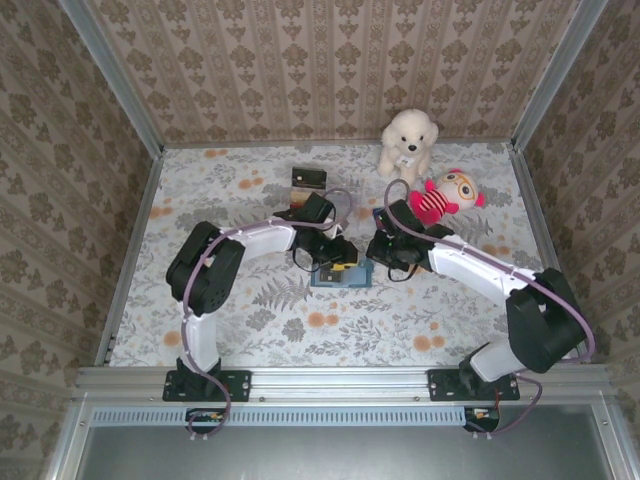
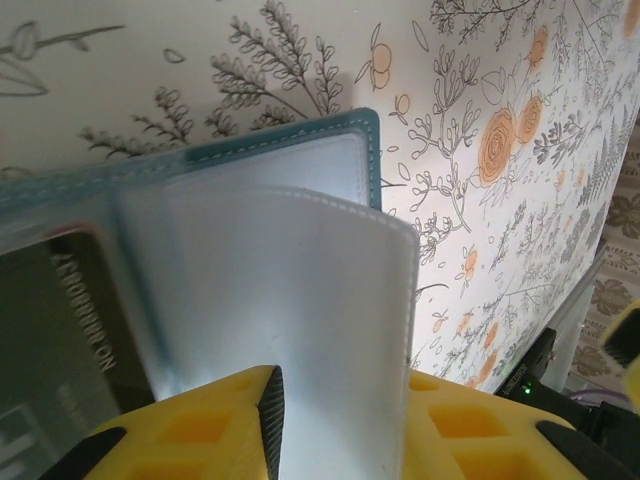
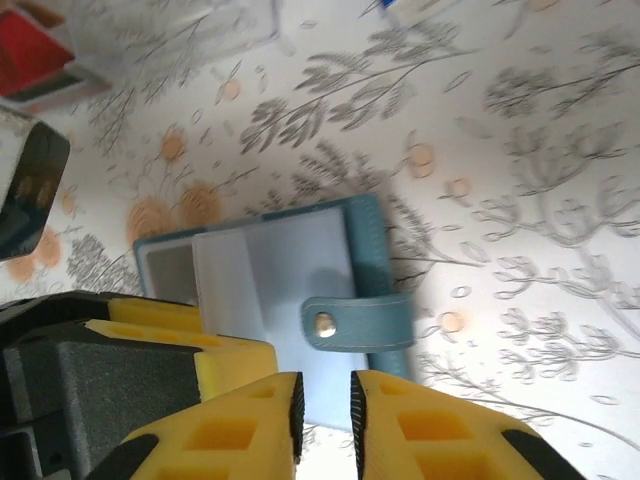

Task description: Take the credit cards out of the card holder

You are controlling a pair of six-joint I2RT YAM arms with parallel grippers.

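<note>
The teal holder (image 1: 338, 276) lies open on the flowered table (image 1: 250, 320) in the middle of the top view, where both arms meet over it. The left tool (image 2: 340, 405) sits at the lower edge of its wrist view with its yellow jaws part way apart. A clear sleeve (image 2: 300, 300) of the holder stands up in the gap, not visibly pinched. To the left, in another sleeve, the dark card (image 2: 60, 350) is still inside the holder, with pale lettering along its edge. The right tool (image 3: 325, 385) shows only a narrow slit between its jaws, just at the holder's lower edge, and I cannot tell whether it touches. The strap (image 3: 355, 325) with its snap lies across the right side of the pages. In the upper left corner of the right wrist view a red flat shape (image 3: 30, 50) lies on the table, too blurred to name. A white dog (image 1: 407, 140) and a red doll (image 1: 445, 195) sit at the upper right of the table, well apart from the holder.
</note>
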